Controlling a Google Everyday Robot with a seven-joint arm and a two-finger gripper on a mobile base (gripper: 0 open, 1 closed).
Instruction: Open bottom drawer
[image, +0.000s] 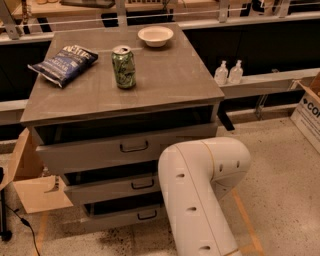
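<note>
Behind white arm (200, 195), bottom drawer (120, 219) partly hidden, end effector unseen.

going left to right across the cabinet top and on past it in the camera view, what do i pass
chip bag -> green can -> white bowl -> two small bottles on the ledge -> cardboard box. The gripper is out of view; only the white arm shows, at bottom centre.

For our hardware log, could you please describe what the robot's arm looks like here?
The arm is a thick, smooth, off-white tube with a rounded elbow and small dark holes along its side. No cables or markings show. The pincer is out of view.
</note>
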